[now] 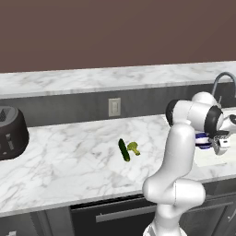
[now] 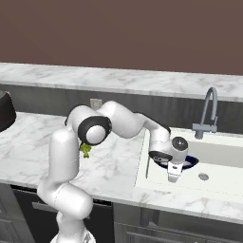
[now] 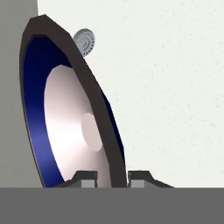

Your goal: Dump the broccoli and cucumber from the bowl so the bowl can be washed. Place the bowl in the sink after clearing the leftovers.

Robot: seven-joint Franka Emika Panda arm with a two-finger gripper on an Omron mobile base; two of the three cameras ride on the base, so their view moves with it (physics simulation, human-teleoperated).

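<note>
The bowl (image 3: 65, 127), dark blue outside and white inside, is empty and stands on edge in the hand view. My gripper (image 3: 111, 177) is shut on its rim. It hangs over the pale sink (image 2: 223, 156) floor (image 3: 175, 87), with the drain (image 3: 84, 41) beyond its rim. From the right base view the bowl (image 2: 189, 163) is low inside the basin, beside my gripper (image 2: 173, 174). A bit of the bowl (image 1: 201, 140) shows behind the forearm. The dark green cucumber (image 1: 123, 150) and the yellow-green broccoli (image 1: 134, 148) lie side by side on the counter. The broccoli (image 2: 86, 149) peeks out behind the arm.
A grey gooseneck faucet (image 2: 209, 111) stands at the back of the sink. A dark round appliance (image 1: 11, 133) sits at the far left of the marble counter (image 1: 69, 156). A wall outlet (image 1: 114, 107) is on the backsplash.
</note>
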